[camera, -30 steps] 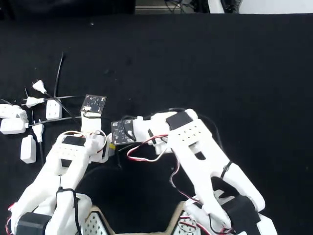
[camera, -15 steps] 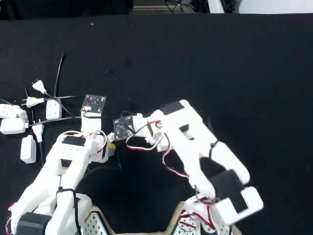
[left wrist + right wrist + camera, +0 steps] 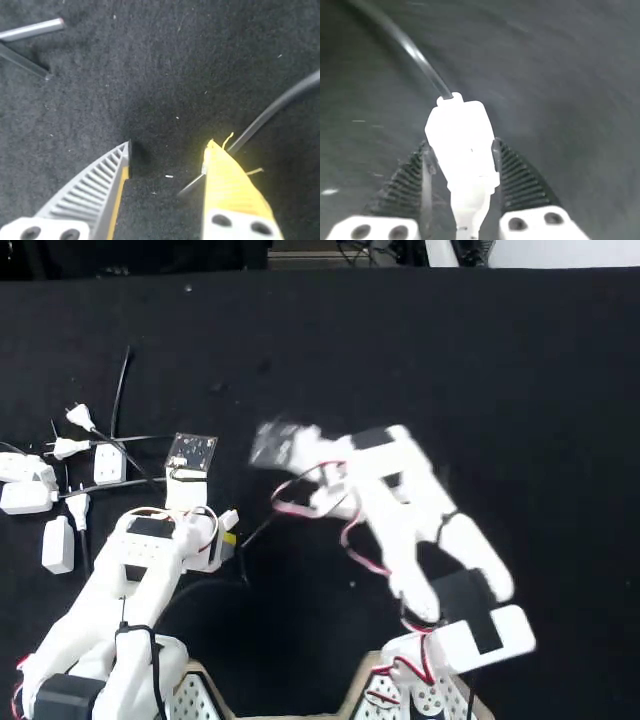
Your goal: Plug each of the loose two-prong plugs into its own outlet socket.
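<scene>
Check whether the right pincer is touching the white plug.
Touching. The right wrist view shows the right pincer pressed against both sides of the white plug, with no gap.

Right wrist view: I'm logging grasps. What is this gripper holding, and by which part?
The right gripper is shut on a white plug, clamped by the two sides of its body; its cable leads away from the gripper.

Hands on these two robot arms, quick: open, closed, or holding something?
Left hand: open, gripping nothing.
Right hand: closed on a white plug.
</scene>
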`<state>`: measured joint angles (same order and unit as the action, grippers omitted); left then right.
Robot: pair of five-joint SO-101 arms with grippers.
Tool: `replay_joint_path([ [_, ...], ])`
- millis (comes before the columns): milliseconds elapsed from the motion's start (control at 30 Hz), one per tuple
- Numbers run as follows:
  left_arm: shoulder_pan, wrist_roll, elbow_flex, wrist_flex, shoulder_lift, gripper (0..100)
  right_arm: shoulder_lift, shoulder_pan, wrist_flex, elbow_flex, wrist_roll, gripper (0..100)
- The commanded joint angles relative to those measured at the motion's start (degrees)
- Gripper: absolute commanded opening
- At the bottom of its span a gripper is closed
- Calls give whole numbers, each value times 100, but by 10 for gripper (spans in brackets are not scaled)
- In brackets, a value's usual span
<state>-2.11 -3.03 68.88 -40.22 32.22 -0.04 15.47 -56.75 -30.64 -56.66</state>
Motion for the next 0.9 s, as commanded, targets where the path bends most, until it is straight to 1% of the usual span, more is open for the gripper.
replay_joint_path([
  [0,-40,-62,-75,18,53,238,-567,-1090,-396,866,800,11],
  [100,-40,-62,-75,18,53,238,-549,-1873,-826,1323,1152,11],
  [200,-40,-62,-75,18,53,238,-330,-2831,-1011,1842,1688,11],
  [333,-40,-62,-66,18,53,238,330,-4000,-1037,2651,2479,11],
  [433,-40,-62,-48,35,53,238,1007,-4589,-1037,3380,2725,11],
  [533,-40,-62,-40,44,53,238,1868,-4967,-1046,4233,2769,11],
  [600,-40,-62,-40,35,53,238,2475,-5099,-1240,4919,2778,11],
  [767,-40,-62,-40,26,53,238,3873,-5301,-2426,7240,2787,11],
  [867,-40,-62,-40,18,53,238,4716,-5433,-2971,8743,2787,11],
])
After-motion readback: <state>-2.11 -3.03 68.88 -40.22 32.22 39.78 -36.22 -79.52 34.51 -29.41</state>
